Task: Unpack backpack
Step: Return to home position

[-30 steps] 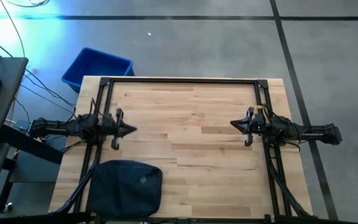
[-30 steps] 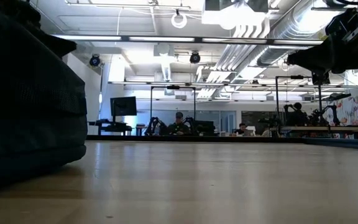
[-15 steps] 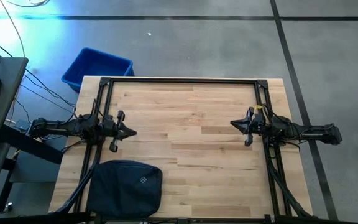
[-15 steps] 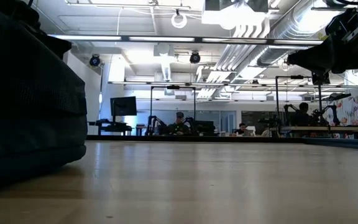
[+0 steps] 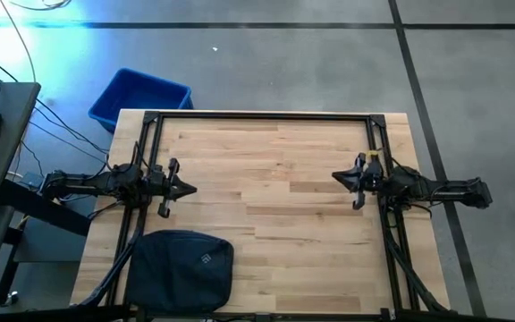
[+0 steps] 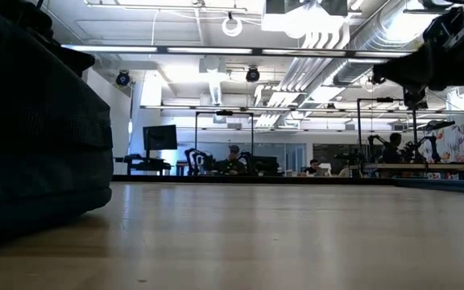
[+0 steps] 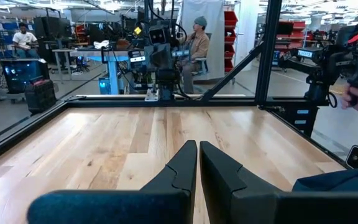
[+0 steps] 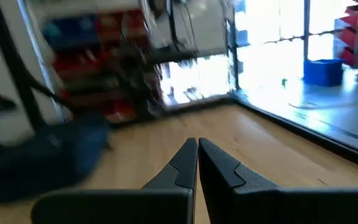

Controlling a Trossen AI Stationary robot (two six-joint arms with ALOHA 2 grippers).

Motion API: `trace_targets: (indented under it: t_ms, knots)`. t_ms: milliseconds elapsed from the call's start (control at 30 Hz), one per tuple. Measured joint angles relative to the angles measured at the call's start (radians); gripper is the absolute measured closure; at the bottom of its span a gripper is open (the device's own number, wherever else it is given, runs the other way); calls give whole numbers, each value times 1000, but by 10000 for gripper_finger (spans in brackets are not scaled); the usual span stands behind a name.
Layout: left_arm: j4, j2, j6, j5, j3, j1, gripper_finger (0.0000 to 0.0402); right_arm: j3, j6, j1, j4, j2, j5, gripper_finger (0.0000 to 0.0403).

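The backpack (image 5: 179, 270) is placed at the near left corner of the table (image 5: 275, 143). The left gripper (image 5: 191, 188) and the right gripper (image 5: 334, 177) are held well apart, both with fingers pressed together.

Both arms level and inward-facing, left gripper (image 5: 189, 188) and right gripper (image 5: 336, 177) with fingers (image 7: 180, 168) together.

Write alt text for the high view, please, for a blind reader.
Seen from above, a navy backpack lies at the bottom-left corner of a wooden table. The left gripper and right gripper face each other from opposite sides, both shut and empty. A blue bin stands on the floor.
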Motion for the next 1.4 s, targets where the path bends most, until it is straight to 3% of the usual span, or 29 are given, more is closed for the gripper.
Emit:
trace_targets:
  t_ms: [233,300,400,767,1000,1200,1400]
  knots:
    - [0,0,0,0,0,0,402,0,-112,0,67,-1,-444,402]
    - [0,0,0,0,0,0,402,0,-131,1,41,0,-513,402]
    - [0,0,0,0,0,0,402,0,-124,1,-48,0,-509,402]
    - [1,0,0,0,0,-1,402,-1,-82,1,-68,153,-332,402]
    - [1,0,0,0,0,0,402,-1,-51,1,-49,272,-327,402]
    - [0,0,0,0,0,0,402,-1,76,1,-22,283,-331,402]
    - [1,0,0,0,0,-2,402,-1,94,1,-22,283,-334,402]
